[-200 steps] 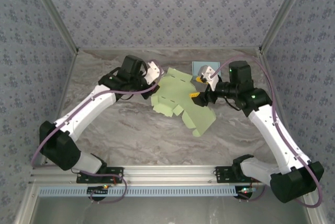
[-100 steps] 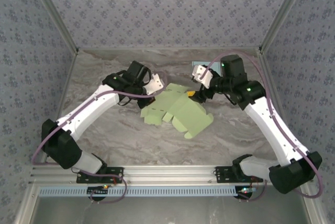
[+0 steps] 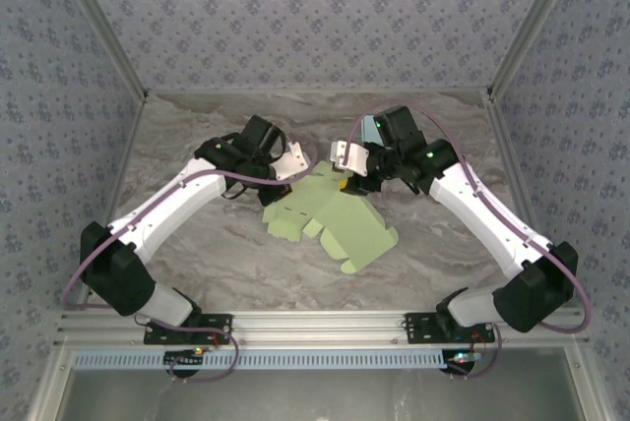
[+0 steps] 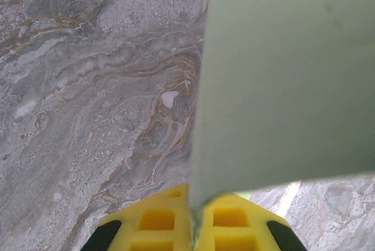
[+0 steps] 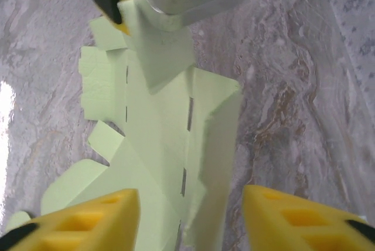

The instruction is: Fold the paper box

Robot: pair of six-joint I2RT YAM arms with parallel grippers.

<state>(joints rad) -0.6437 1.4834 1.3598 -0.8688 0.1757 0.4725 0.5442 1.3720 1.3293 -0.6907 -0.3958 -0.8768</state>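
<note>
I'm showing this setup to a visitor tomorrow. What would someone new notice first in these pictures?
The unfolded green paper box blank, cut with flaps and slots, lies in the middle of the marble table. The left gripper is shut on one edge of the sheet, while the right gripper hangs above it with jaws apart.

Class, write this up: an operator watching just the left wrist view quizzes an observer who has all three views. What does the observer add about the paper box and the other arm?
Operator: My left gripper is shut on a green sheet. Is it folded?
Observer: No, the paper box is a mostly flat cut-out spread on the table.
Operator: Where is the other arm?
Observer: The right gripper hovers over the sheet's far edge, close to yours, jaws open, holding nothing.
</note>
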